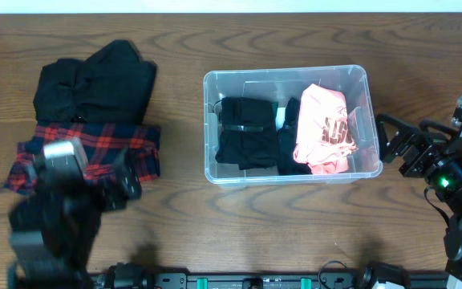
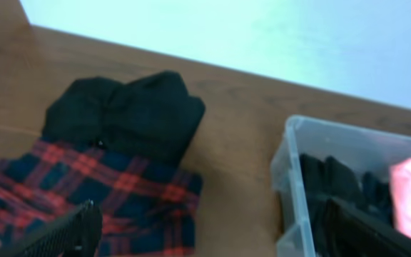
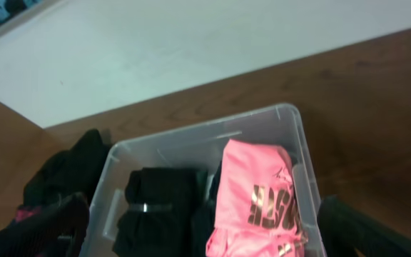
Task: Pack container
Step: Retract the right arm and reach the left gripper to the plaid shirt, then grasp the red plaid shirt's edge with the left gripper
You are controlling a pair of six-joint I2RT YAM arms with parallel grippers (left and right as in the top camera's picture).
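Observation:
The clear plastic container (image 1: 287, 78) stands mid-table and holds folded black clothes (image 1: 243, 132) and a pink printed garment (image 1: 325, 128). It also shows in the left wrist view (image 2: 291, 153) and the right wrist view (image 3: 191, 139). A red and blue plaid garment (image 1: 95, 148) and a folded black garment (image 1: 95, 80) lie on the table to the left. My left gripper (image 1: 123, 189) is open and empty, over the plaid garment's near edge. My right gripper (image 1: 393, 144) is open and empty, just right of the container.
The brown wooden table (image 1: 183, 217) reaches a pale floor or wall at the far side (image 2: 227, 28). The plaid garment (image 2: 84, 178) and black garment (image 2: 127, 111) lie left of the container.

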